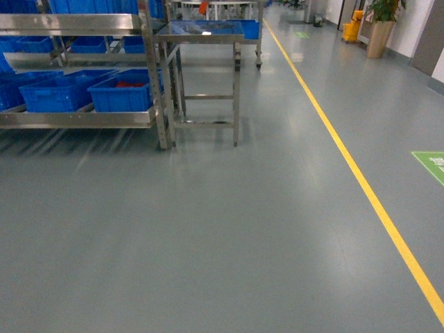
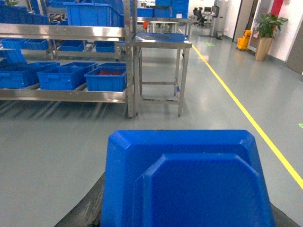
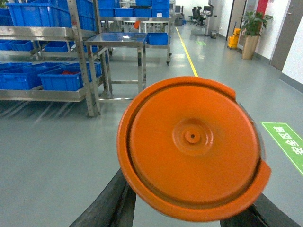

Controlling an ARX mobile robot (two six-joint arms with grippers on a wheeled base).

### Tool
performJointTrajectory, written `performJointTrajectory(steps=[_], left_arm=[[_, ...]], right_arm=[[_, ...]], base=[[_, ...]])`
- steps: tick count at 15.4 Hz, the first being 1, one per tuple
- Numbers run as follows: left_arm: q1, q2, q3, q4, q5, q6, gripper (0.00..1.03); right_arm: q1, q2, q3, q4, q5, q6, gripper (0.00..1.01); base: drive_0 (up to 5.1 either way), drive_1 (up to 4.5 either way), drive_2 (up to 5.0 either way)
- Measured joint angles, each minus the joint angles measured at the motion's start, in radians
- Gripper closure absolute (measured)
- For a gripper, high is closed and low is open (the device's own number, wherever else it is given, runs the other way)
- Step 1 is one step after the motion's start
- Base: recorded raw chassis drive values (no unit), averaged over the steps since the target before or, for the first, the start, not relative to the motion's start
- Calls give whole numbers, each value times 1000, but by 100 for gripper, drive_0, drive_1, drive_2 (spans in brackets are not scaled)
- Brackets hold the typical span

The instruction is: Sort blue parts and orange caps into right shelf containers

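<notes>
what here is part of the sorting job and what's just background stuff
Part of the job:
- blue part, in the lower middle of the left wrist view
- orange cap, in the middle and lower part of the right wrist view
- containers on the lower rack shelf

Just around:
- steel table
- yellow floor line
- potted plant
- green floor sign

Head camera looks forward and down over floor; steel table upper left, far off. Both wrist cameras sit lower, facing the same table, each partly blocked by a close object.
</notes>
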Motion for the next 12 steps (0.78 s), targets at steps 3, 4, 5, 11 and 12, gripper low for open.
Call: performJointTrajectory(steps=[3,4,5,11,12], left_arm=[[0,0,0,0,1,0,60],[0,0,0,0,1,0,60],[0,0,0,0,0,0,60],[2,0,0,-1,1,0,60],[2,0,0,2,1,0,60]], right_arm=[[0,0,0,1,0,0,59],[0,0,0,-3,0,0,59],[0,0,0,1,0,0,59],[0,0,0,-4,0,0,59],[0,0,0,1,0,0,59]], base=[[10,432,-413],[10,432,-413],[10,432,-413],[10,432,-413],[10,432,-413]])
